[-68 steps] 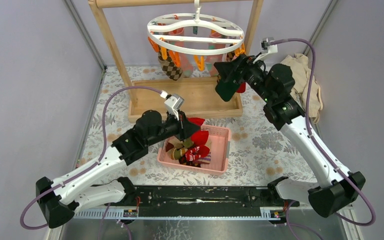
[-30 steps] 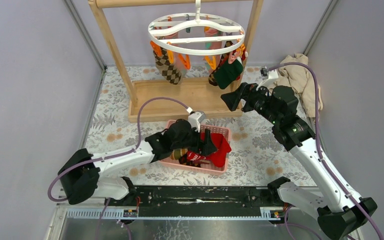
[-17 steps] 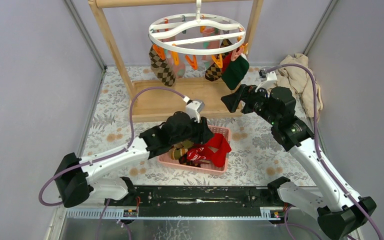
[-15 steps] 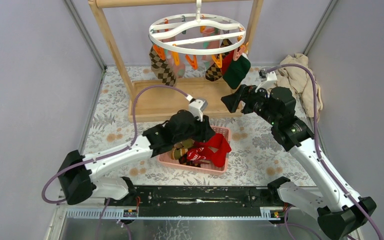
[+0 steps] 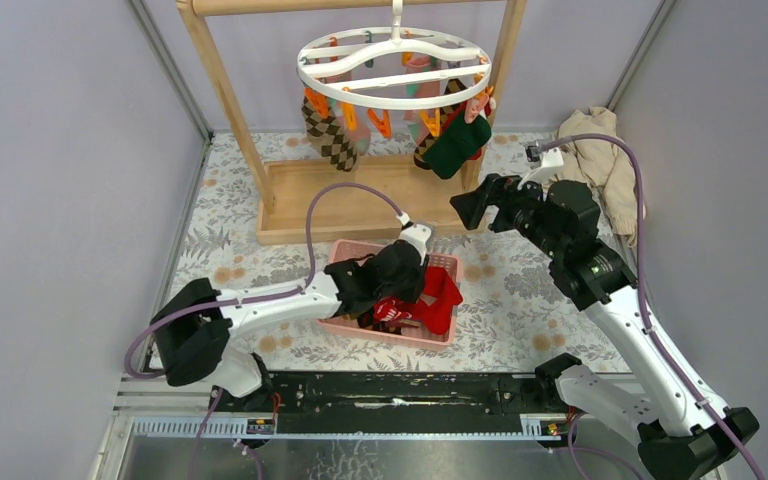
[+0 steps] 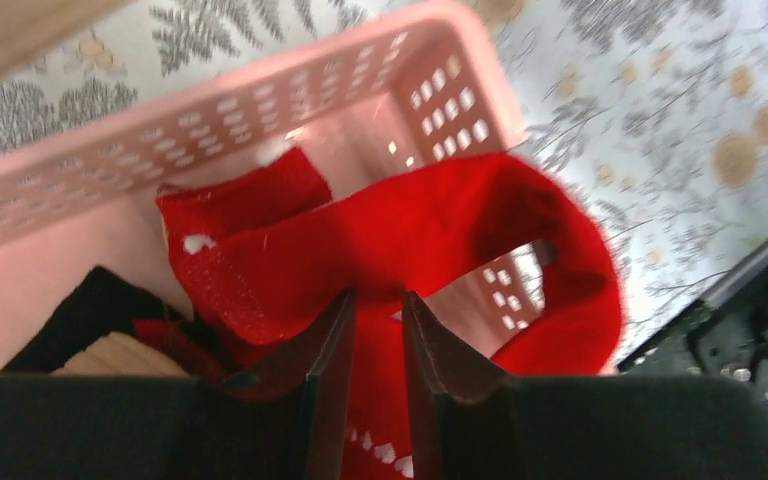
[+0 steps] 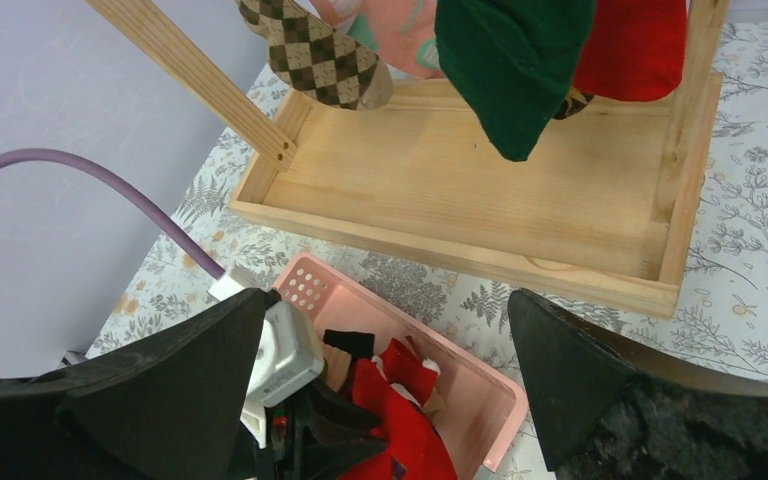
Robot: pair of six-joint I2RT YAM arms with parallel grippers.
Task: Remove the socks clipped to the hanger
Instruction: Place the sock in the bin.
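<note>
The white ring hanger (image 5: 392, 103) hangs from the wooden rack with several socks clipped under it: a brown argyle sock (image 5: 330, 140) (image 7: 325, 60), a dark green sock (image 5: 455, 150) (image 7: 510, 70), a red sock (image 7: 630, 45) and a pink one (image 7: 400, 35). My right gripper (image 5: 472, 208) (image 7: 385, 300) is open, empty, just below and right of the green sock. My left gripper (image 5: 400, 298) (image 6: 375, 295) hovers low in the pink basket (image 5: 440, 262) over a loose red sock (image 6: 410, 230). Its jaws stand a narrow gap apart with nothing between them.
The basket (image 6: 260, 90) holds more loose socks, and the red one (image 5: 442, 295) drapes over its right rim. The rack's wooden base tray (image 5: 360, 195) lies behind it. A beige cloth heap (image 5: 600, 160) sits at the back right by the wall.
My left gripper has opened a little and pushed right, over the red sock in the basket. The hanger has swung a little. My right arm has moved down and sideways.
</note>
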